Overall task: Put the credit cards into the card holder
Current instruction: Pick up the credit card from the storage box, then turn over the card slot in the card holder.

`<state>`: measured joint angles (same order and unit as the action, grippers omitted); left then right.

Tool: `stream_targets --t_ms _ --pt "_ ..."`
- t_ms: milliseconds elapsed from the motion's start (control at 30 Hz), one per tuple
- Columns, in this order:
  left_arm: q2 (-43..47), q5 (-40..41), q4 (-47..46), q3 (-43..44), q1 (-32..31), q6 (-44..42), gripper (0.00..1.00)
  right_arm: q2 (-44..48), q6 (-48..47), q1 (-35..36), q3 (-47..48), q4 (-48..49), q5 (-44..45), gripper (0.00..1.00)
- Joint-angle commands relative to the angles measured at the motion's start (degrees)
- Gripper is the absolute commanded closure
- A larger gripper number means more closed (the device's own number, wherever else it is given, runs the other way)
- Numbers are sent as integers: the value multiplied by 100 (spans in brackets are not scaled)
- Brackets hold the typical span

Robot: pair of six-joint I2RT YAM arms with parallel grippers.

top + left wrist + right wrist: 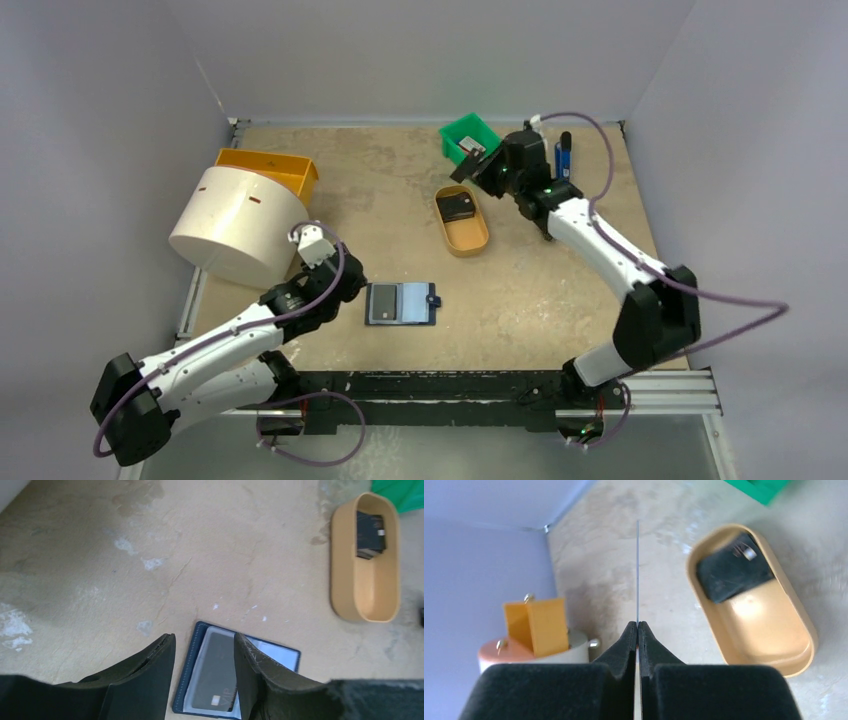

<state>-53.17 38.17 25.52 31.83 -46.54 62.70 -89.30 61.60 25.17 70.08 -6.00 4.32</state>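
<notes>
Right wrist view: the right gripper [638,629] pinched a thin card [637,570] tight. The left gripper [204,644] stood half open over the holder [282,655].

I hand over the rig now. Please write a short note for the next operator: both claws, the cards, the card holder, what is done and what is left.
Left claw: open, holding nothing, over the open card holder; I cannot tell if it touches it.
Right claw: shut on a thin card, seen edge-on, near the tan oval tray.
Done: one dark card sits in the holder's clear pocket.
Left: insert the held card, then the dark cards lying in the tray.
</notes>
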Motion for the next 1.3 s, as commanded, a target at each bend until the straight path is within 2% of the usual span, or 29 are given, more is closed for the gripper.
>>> stream_targets --t_ms 0,67,133,267,367,467,567,633,767,1267 --pt "204 -345 -367 413 0 -770 54 942 -2440 23 384 -360 -794 100" --pt "149 -927 -712 401 -10 -1067 54 1426 -3338 20 -51 -259 -1898 100" --pt "75 -1386 -1005 373 -24 -1167 54 1924 -3946 30 -554 -462 -2603 100" --pt "-120 -1999 -1542 218 -66 -1259 54 2555 -4552 205 -1438 -1273 -3412 100" --pt "-367 -2225 -1808 177 -122 -1259 54 2891 -4473 562 -1970 -1452 -3432 100" --pt "-647 -2352 -2111 152 -261 -1237 54 2997 -4099 726 -2347 -1433 -3027 100" --pt "-1167 -1993 -2041 386 -750 -1259 51 3104 -3677 730 -2742 -1206 -2454 100" --pt "-1722 -1524 -1738 713 -1171 -1341 50 3128 -3434 726 -2949 -985 -2382 100" --pt "-2445 -1095 -1198 1251 -1465 -1414 50 3064 -3192 726 -3230 -503 -2811 100" --pt "-3647 -893 -1020 1652 -1539 -1621 50 2778 -3278 804 -3335 -464 -3315 100"
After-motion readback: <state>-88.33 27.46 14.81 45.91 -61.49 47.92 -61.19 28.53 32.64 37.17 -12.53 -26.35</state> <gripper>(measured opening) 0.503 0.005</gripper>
